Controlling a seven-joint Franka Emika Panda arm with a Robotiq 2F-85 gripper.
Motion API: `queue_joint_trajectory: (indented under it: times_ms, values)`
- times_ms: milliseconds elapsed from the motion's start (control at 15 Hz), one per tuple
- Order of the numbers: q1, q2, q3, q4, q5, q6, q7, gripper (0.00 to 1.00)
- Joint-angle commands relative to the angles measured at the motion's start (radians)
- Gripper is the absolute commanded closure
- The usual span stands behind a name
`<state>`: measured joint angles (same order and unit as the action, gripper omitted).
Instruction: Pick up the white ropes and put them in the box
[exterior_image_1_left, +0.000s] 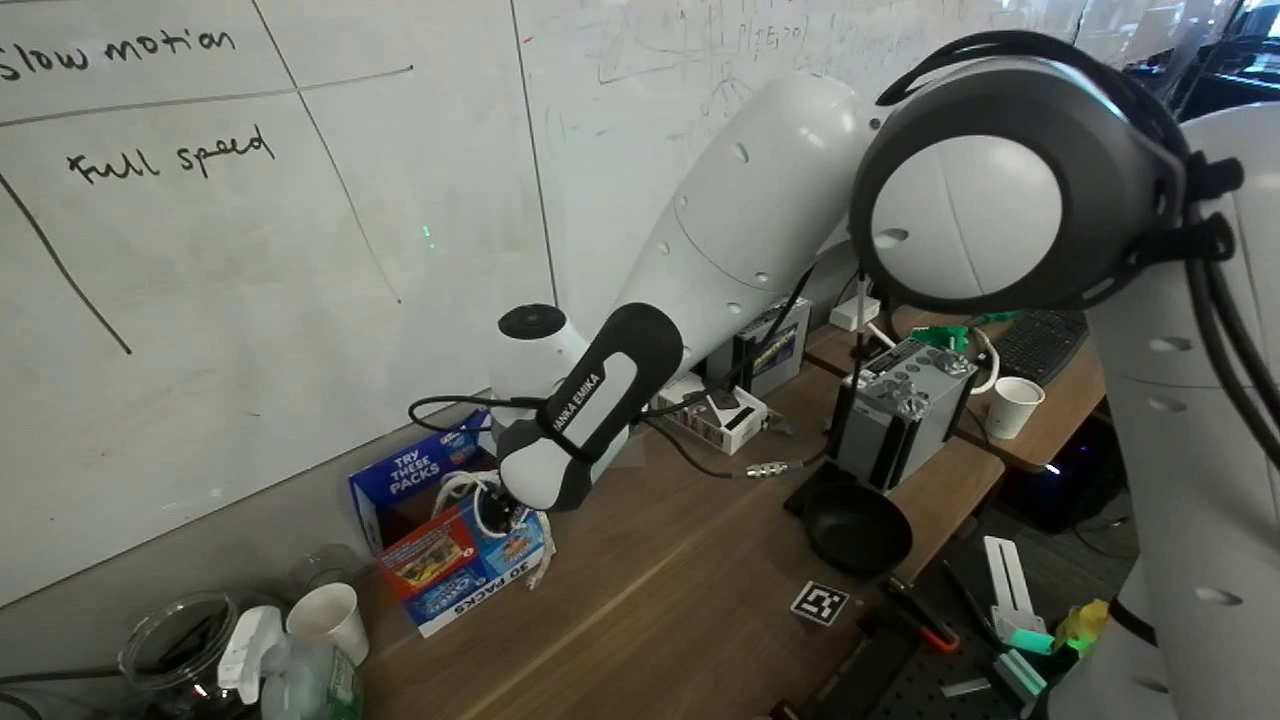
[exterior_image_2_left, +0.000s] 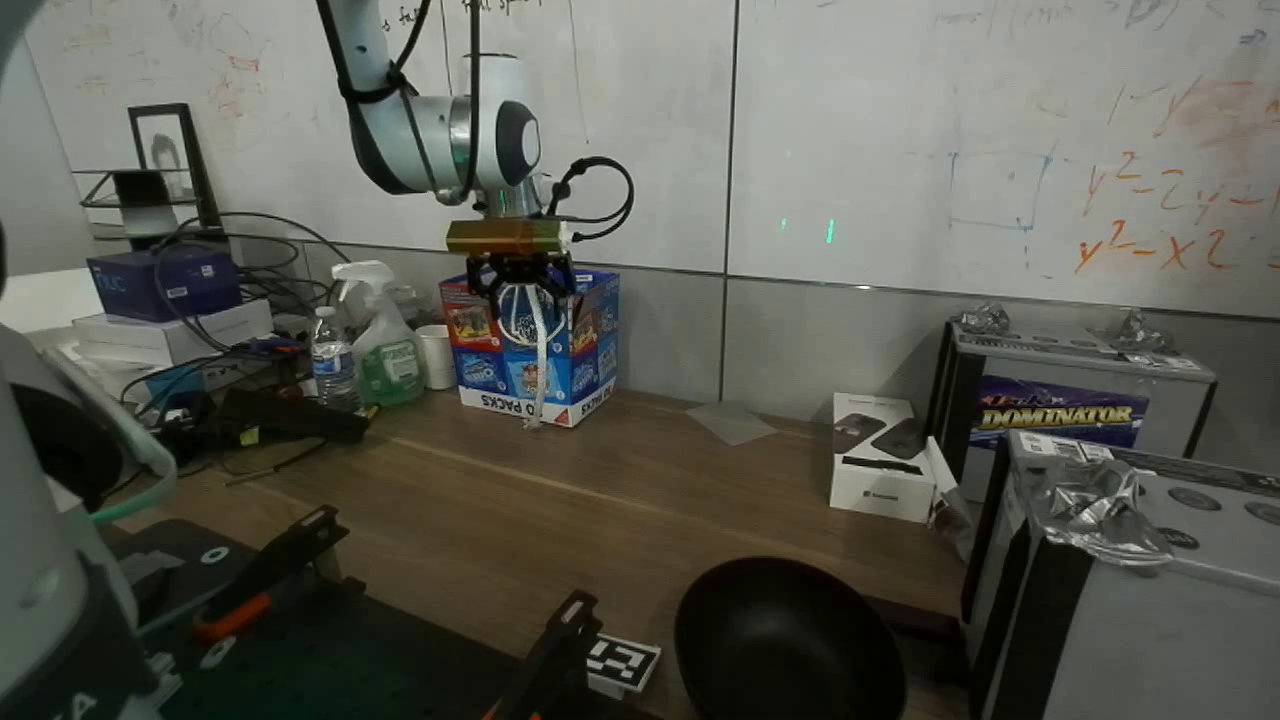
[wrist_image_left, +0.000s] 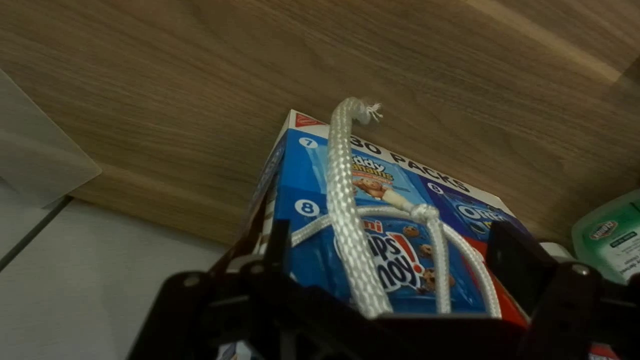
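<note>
A: What do we see in an exterior view, a bit up and left of the frame's middle?

B: We see the gripper (exterior_image_2_left: 527, 308), pointing down over the box (exterior_image_2_left: 500, 375). The white ropes (exterior_image_2_left: 541, 350) dangle down the box's front, and one long tail goes down close to the table (exterior_image_2_left: 640, 480).

A: Why do they dangle there?

B: We think they bend over the top edge, and their own weight pulls the loose ends down. The gripper hides the bend.

A: And in the wrist view?

B: We see the fingers (wrist_image_left: 278, 245), one at lower left, one at lower right. The jaws are spread wide and squeeze nothing. The ropes run between them, with a knot (wrist_image_left: 425, 212) right of the middle. We guess the wide gap gives the loops room to come free.

A: What about the box's top?

B: In an exterior view, at lower left, a blue panel (exterior_image_1_left: 412, 470) stands up behind the opening. Some loops sit at that opening, and an end hangs outside by the box's right corner. We can't tell how much rope is inside.

A: What is left for us?

B: Tucking the loose ends in, we think. They could drag the rest out.
</note>
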<state>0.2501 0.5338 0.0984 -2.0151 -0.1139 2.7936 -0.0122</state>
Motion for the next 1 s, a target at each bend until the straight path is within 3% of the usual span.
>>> queue_joint_trajectory:
  times_ms: [0, 400, 467, 533, 933]
  values:
    - [0.016, 0.024, -0.021, 0.043, -0.029, 0.007, 0.014, 0.00]
    - [0.016, 0.049, -0.029, 0.068, -0.045, 0.022, 0.013, 0.00]
    - [0.013, 0.054, -0.025, 0.070, -0.042, 0.024, 0.010, 0.25]
    - [0.011, 0.057, -0.022, 0.077, -0.039, 0.020, 0.008, 0.26]
    - [0.011, 0.076, -0.018, 0.094, -0.035, 0.020, 0.007, 0.73]
